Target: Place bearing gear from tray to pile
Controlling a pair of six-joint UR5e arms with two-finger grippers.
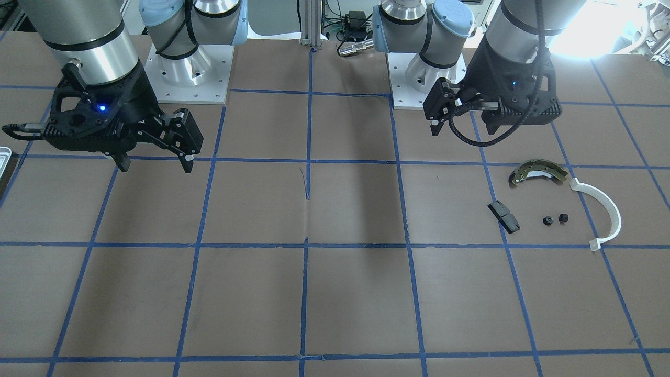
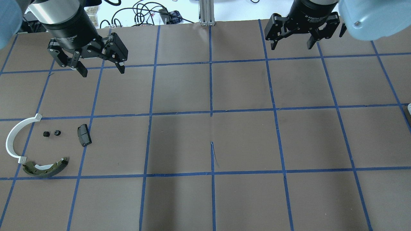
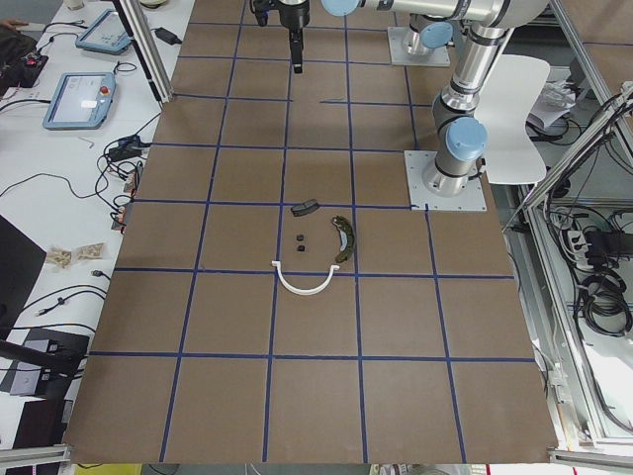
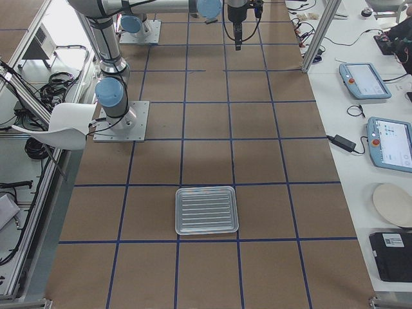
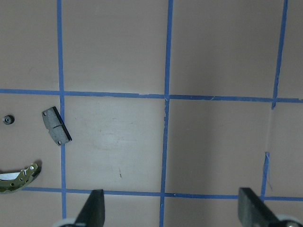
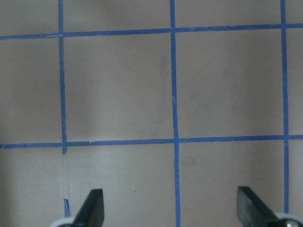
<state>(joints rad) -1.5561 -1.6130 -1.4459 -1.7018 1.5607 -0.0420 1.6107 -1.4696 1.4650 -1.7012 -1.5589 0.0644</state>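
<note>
Two small black gears (image 2: pixel 51 133) lie side by side on the table (image 2: pixel 205 141), toward its left end. They sit between a white plastic arc (image 2: pixel 14 139) and a black block (image 2: pixel 84 135), with an olive brake shoe (image 2: pixel 46 167) on the near side. They are well apart from both sets of jaws. In the left wrist view only one gear shows, at the left edge, far outside the two fingers (image 5: pixel 94 210).

Each gear is a short, dark, round piece, and the teeth of one can be made out in the left wrist view.

The left gripper (image 2: pixel 102 72) hangs above the table with its jaws spread wide, holding and touching nothing. The right gripper (image 2: pixel 292 47) hangs over the far right part of the table, its jaws likewise wide apart and bare.

The tray (image 4: pixel 206 210), pale-rimmed and ribbed, lies on the right end of the table, well apart from the gears.
</note>
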